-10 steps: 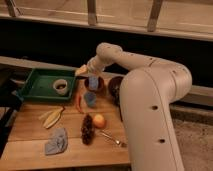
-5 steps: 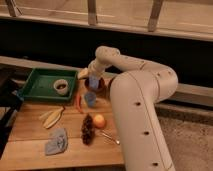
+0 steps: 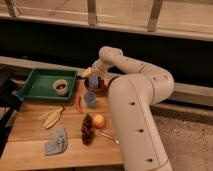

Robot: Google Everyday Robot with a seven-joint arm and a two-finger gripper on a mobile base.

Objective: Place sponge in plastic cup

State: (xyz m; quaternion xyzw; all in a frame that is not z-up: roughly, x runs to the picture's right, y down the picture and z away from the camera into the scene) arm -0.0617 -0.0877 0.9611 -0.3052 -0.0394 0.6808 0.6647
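Observation:
My gripper point(image 3: 93, 75) hangs over the back of the wooden table point(image 3: 30, 132), just right of the green tray point(image 3: 37, 90). A small blue block, apparently the sponge point(image 3: 93, 83), sits right under the gripper, with a yellowish bit beside it. I cannot tell whether the sponge is held. It is at a dark red bowl point(image 3: 100, 89). The blue plastic cup point(image 3: 90, 99) stands upright on the table just in front of the gripper and below it.
The green tray holds a small beige bowl point(image 3: 60, 87). A red chili point(image 3: 79, 104), a banana point(image 3: 52, 117), a blue cloth point(image 3: 56, 141), dark grapes point(image 3: 87, 129), an orange point(image 3: 99, 121) and a fork point(image 3: 108, 136) lie on the table. My white arm point(image 3: 135, 100) covers the table's right side.
The view has not shifted and my arm still fills much of the right side. The gripper stays above the dark red bowl in about the same place, perhaps slightly lower.

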